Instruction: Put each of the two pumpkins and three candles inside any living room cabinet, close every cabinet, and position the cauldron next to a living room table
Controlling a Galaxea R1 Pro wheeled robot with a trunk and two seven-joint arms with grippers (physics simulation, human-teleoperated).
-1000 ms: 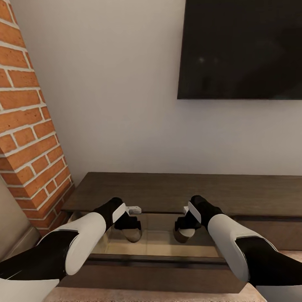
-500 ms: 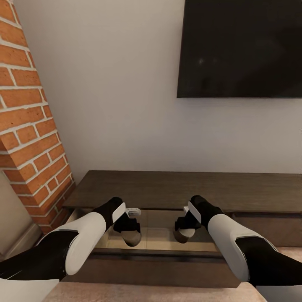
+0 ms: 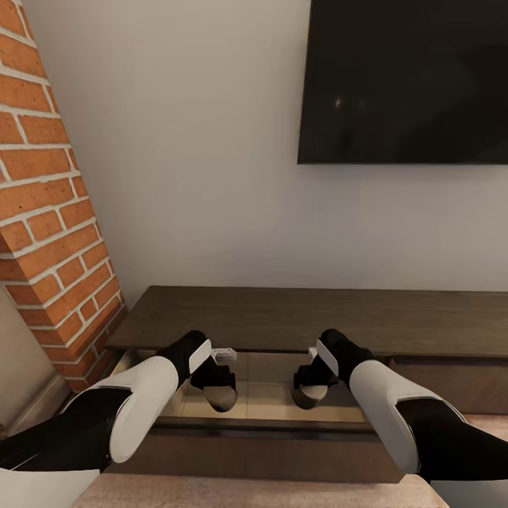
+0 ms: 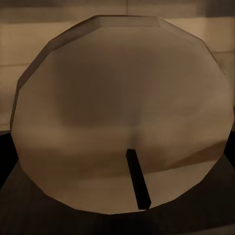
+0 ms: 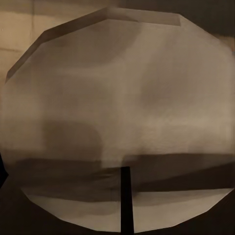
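We see the long, low cabinet [image 3: 296,324] stretching side to side across the lower half of the head view, its long axis running along the wall, with one drawer [image 3: 268,406] pulled out toward us at lower centre. Our left gripper [image 3: 219,391] clasps a tan candle [image 3: 224,399] over the drawer's pale lining, and our right gripper [image 3: 310,388] clasps a second candle [image 3: 307,398] just to the right of it, the two well apart from each other. In the left wrist view the left candle [image 4: 122,122] faces the camera with its flat round top, the dark wick [image 4: 137,178] pointing toward the lens and slightly slanted; the right wrist view shows the same for the other candle [image 5: 117,122] and its wick [image 5: 125,198].

Compared with a second ago, the whole picture has slid: more floor shows at the bottom and the drawer looks shorter, while the arms keep their pose.

The gripper fingers are mostly hidden behind the wrists and candles. The black TV [image 3: 406,81] at upper right and the brick fireplace [image 3: 49,212] at left are cut off by the frame edges.
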